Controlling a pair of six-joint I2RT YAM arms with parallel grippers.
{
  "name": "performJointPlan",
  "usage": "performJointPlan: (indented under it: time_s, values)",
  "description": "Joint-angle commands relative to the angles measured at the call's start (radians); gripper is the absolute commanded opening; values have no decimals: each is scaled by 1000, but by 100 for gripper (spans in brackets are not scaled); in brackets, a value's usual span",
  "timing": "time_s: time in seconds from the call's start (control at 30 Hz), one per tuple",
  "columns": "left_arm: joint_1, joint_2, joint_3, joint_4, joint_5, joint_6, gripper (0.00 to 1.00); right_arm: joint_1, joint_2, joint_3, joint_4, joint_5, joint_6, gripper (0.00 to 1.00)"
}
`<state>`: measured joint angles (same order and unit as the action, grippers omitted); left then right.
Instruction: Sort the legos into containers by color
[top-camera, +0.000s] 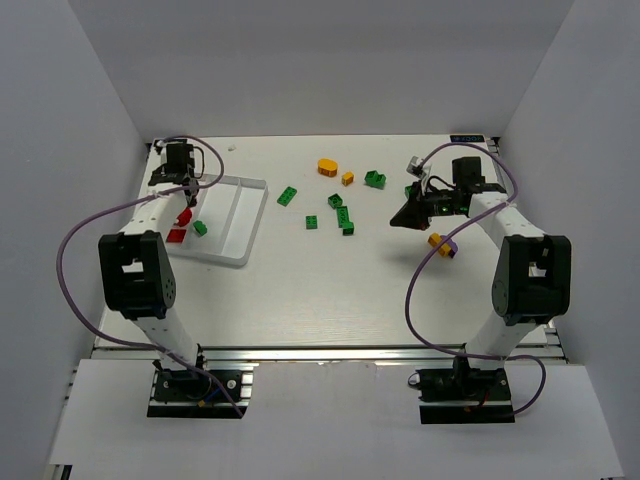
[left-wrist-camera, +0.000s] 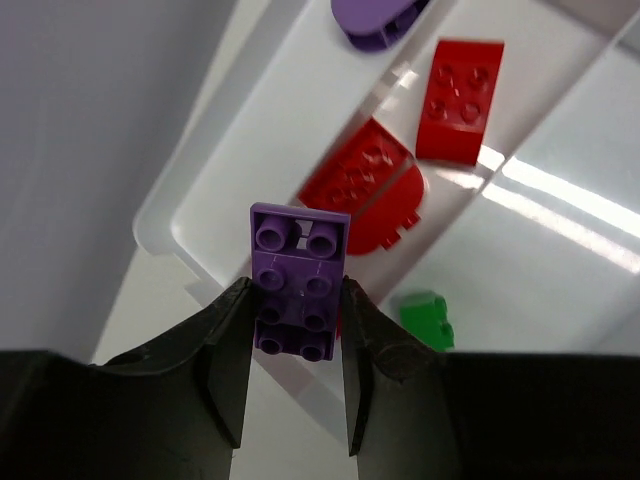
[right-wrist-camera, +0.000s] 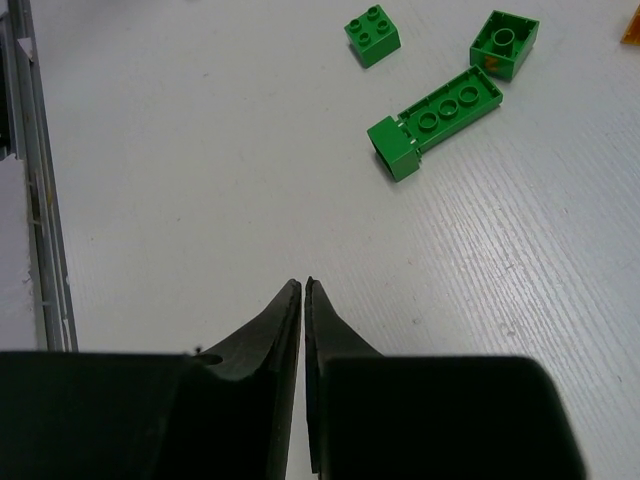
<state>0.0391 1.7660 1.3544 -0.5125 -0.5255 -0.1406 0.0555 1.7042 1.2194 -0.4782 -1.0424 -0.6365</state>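
Over at the far-left corner of the tabletop (top-camera: 330, 300), the left gripper (left-wrist-camera: 296, 292) hangs above the white tray (left-wrist-camera: 175, 225). Its jaws are clamped on the sides of a purple studded brick (left-wrist-camera: 299, 250), which is held studs-up clear of the tray's near wall. Inside the tray, a red rounded brick (left-wrist-camera: 360, 185) and a red rectangular brick (left-wrist-camera: 460, 100) lie near each other in one long compartment. A small green brick (left-wrist-camera: 428, 320) sits in the compartment next to it. A purple rounded piece (left-wrist-camera: 375, 15) shows at the top edge of the left wrist view; which compartment it is in I cannot tell.

The right gripper (right-wrist-camera: 303, 297) is pressed shut with nothing between its fingers, well above bare tabletop toward the right edge. Just ahead of it lie three green legos: a long brick turned hollow side up (right-wrist-camera: 435, 120), a small four-stud brick (right-wrist-camera: 372, 35) and a square one (right-wrist-camera: 505, 42).

From above, more loose legos are scattered toward the far edge around the middle of the tabletop. Among them are an orange rounded piece (top-camera: 328, 167), a small orange brick (top-camera: 347, 178) just beside it, and a green brick (top-camera: 287, 196) close to the tray. Another orange piece (top-camera: 437, 241) lies nearer the right edge, beside the right arm.
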Motion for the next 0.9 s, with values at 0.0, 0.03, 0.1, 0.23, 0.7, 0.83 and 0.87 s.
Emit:
performJointPlan:
  time_s: [0.0, 0.03, 0.1, 0.23, 0.7, 0.83, 0.87]
  values:
    - [8, 16, 69, 101, -142, 107, 0, 3, 9, 42, -26, -7, -20, 11]
    - [13, 45, 80, 109, -145, 110, 0, 3, 12, 42, -30, -5, -20, 11]
    - [22, 79, 112, 117, -163, 114, 0, 1, 18, 48, -34, 1, -28, 12]
    - [33, 159, 170, 123, -194, 134, 0, 3, 38, 66, -69, 12, -51, 12]
    - [58, 292, 246, 166, -241, 194, 31, -2, 72, 109, -123, 25, -92, 17]
    - [59, 302, 245, 157, -246, 167, 58, -6, 74, 127, -134, 24, -98, 20]
    - [58, 303, 246, 152, -245, 162, 62, -9, 74, 130, -135, 22, -97, 20]
